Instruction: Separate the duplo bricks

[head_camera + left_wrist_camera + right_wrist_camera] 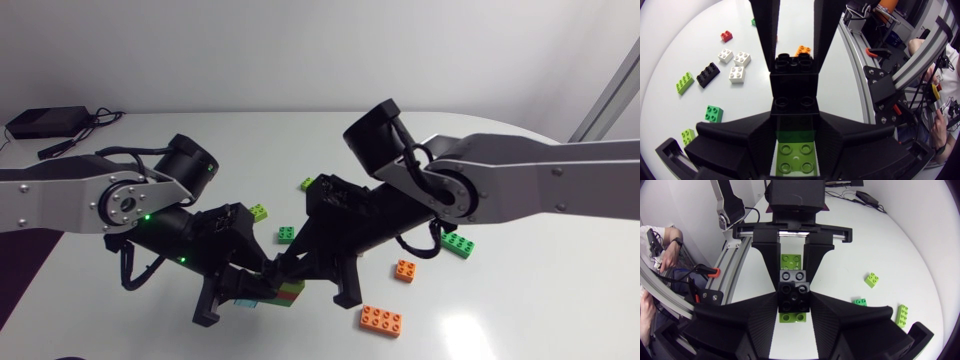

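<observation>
Black-on-green duplo stack (793,291) at 6 o'clock of table (540,310). Left pincer (796,127) clamped on green end, right pincer (793,300) on black end: opposed grips, presumably so pull splits stack.

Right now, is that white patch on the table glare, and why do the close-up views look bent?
Head view: yes, likely glare on the table, beside the long orange brick. Left wrist view: the fisheye lens curves the table's edge and stretches the stack. Right wrist view: same bending.
</observation>
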Robot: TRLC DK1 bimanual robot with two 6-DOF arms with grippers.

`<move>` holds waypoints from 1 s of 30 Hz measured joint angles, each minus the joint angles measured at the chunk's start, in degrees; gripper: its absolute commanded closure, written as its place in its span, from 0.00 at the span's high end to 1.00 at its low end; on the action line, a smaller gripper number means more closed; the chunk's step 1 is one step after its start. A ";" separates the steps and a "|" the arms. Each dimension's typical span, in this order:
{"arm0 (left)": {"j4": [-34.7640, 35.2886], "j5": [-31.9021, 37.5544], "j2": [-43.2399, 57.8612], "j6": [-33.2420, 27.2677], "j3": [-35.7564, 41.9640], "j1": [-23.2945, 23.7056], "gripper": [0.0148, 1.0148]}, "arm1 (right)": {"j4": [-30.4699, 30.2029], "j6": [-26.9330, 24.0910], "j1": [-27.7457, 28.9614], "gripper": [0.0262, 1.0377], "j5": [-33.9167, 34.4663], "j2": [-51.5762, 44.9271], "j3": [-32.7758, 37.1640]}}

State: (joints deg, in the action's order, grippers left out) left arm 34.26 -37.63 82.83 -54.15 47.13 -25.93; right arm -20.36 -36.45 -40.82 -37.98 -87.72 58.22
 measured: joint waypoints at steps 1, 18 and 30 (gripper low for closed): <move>-0.07 0.17 -0.02 0.00 0.00 -0.09 0.29 | -0.72 -0.20 0.28 0.26 -0.55 -0.33 0.48; -2.67 2.32 -2.12 -0.20 -2.05 0.20 0.29 | -5.81 -0.61 3.39 0.25 -4.46 -2.97 5.11; -3.85 5.20 -3.56 -0.17 -2.05 5.70 0.30 | -1.92 -4.96 15.50 0.25 6.47 2.30 -2.14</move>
State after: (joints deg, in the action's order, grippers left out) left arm 30.41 -32.42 79.26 -54.33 45.08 -20.23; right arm -22.28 -41.41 -25.32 -31.51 -85.43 56.07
